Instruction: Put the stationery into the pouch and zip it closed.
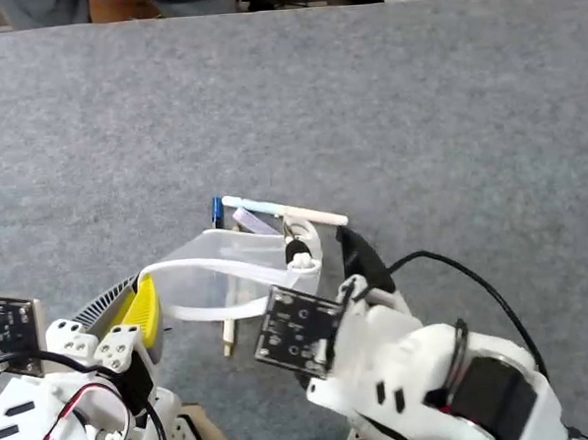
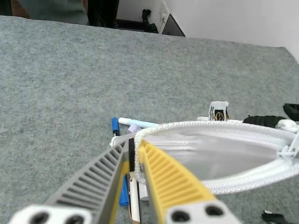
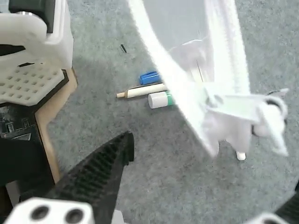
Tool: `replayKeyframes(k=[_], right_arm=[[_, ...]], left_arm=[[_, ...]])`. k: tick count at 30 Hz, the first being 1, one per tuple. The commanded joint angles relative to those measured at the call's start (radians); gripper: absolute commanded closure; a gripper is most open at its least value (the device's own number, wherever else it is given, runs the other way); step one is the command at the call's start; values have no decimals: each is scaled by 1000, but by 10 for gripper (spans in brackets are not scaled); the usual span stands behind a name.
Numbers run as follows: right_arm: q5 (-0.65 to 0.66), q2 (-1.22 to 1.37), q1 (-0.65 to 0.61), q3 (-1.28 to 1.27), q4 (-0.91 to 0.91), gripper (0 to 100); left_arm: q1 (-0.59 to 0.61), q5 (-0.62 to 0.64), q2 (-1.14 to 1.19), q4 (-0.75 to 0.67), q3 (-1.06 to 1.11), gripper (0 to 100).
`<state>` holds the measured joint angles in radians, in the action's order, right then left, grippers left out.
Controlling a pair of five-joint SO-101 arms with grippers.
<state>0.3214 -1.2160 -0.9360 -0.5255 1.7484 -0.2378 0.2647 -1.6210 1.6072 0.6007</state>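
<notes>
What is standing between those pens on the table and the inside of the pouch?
Mostly the pouch itself: the left gripper holds it up by its rim, and it hangs over the pens, which lie partly beneath it. Its mouth looks open, and nothing else visible blocks the way.

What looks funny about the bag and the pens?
The pouch hangs askew, pinched at one end by the left gripper, its mouth gaping. The pens seem to lie on the table beneath it, not inside.
</notes>
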Motion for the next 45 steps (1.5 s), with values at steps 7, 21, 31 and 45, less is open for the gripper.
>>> replayKeyframes(k=[7, 21, 31, 45], right_arm=[[14, 81, -6, -1, -83, 479], [8, 81, 92, 2, -153, 900], [8, 81, 92, 5, -166, 984], [8, 81, 87, 5, -158, 984]], left_arm=[[-2, -11, 11, -35, 2, 972], [-2, -11, 11, -35, 2, 972], [-10, -11, 11, -35, 1, 971], [-12, -63, 29, 6, -18, 839]])
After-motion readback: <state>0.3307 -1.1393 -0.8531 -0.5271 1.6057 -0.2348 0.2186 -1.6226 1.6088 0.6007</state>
